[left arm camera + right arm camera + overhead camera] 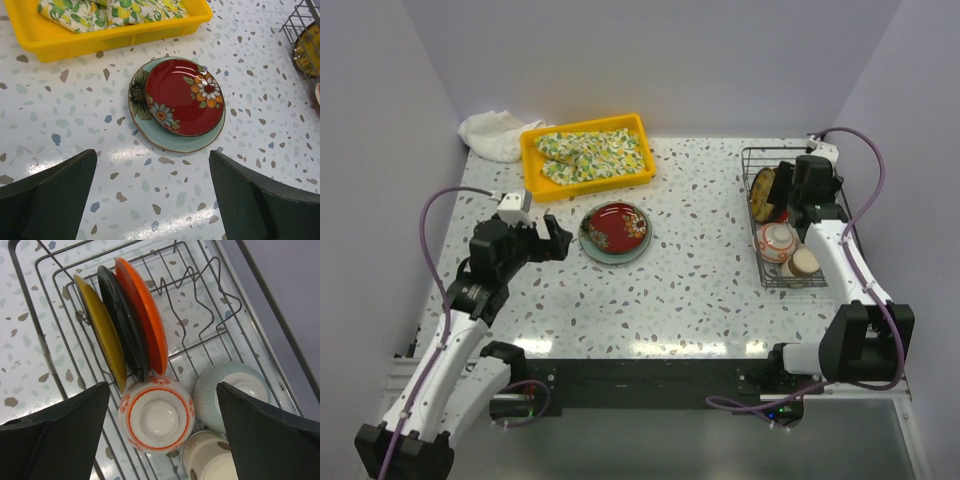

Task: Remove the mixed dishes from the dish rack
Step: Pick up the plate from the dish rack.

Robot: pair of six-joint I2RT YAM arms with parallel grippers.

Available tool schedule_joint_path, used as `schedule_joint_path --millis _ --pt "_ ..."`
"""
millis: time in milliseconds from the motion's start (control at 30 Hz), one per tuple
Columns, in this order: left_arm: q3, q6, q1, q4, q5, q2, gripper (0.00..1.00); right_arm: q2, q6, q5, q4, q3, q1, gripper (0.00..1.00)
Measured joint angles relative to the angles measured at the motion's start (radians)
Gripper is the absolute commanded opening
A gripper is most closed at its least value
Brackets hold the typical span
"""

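The right claw [162, 387] is hanging wide open over the dish rack [770, 160], gripping nothing. The red-patterned white bowl [157, 419] is sitting foot-up straight below its gap. The tan cup [207, 460] and celadon bowl [232, 385] are crowding in beside its right finger. Beyond, three plates [125, 325] are standing on edge, running roughly away from it.

The left claw [152, 157], likewise open and empty, is working well apart from the rack. It is facing the red floral plate on the pale green-blue plate [170, 142]. Farther on, the yellow tray [100, 42] is holding the floral cloth [100, 10].

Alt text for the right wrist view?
Three round plates, yellow, black and orange, stand on edge in a dark metal wire dish rack; beside them sit a red-patterned white bowl, a ribbed celadon bowl and a small tan cup. The right gripper hangs above, jaws open.
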Motion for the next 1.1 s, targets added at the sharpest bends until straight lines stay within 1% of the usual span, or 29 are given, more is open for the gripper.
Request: schedule_joint_path --millis 200,300,333,467,533,567,1033,1100 --pt "-0.083 0.014 -0.003 -0.018 -0.103 -0.213 1.00 0.094 -0.047 -0.039 0.056 0.038 -0.079 0.74" --pt "-0.145 0.013 -0.007 -0.020 -0.133 -0.272 0.99 0.137 -0.060 -0.073 0.061 0.066 -0.108 0.67" --pt "-0.158 0.013 -0.008 -0.023 -0.145 -0.282 1.00 0.148 -0.064 -0.087 0.063 0.073 -0.113 0.62" --pt "-0.172 0.015 -0.009 -0.024 -0.187 -0.303 1.00 0.191 -0.086 -0.134 0.069 0.103 -0.123 0.54" --pt "-0.172 0.015 -0.010 -0.019 -0.197 -0.303 0.99 0.206 -0.094 -0.151 0.069 0.113 -0.124 0.52" --pt "-0.172 0.015 -0.010 -0.018 -0.200 -0.301 0.99 0.214 -0.098 -0.163 0.069 0.119 -0.124 0.49" --pt "-0.173 0.016 -0.010 -0.016 -0.205 -0.285 0.99 0.343 -0.166 -0.222 0.064 0.179 -0.136 0.31" --pt "-0.173 0.016 -0.010 -0.016 -0.205 -0.284 0.99 0.359 -0.173 -0.227 0.059 0.189 -0.136 0.26"
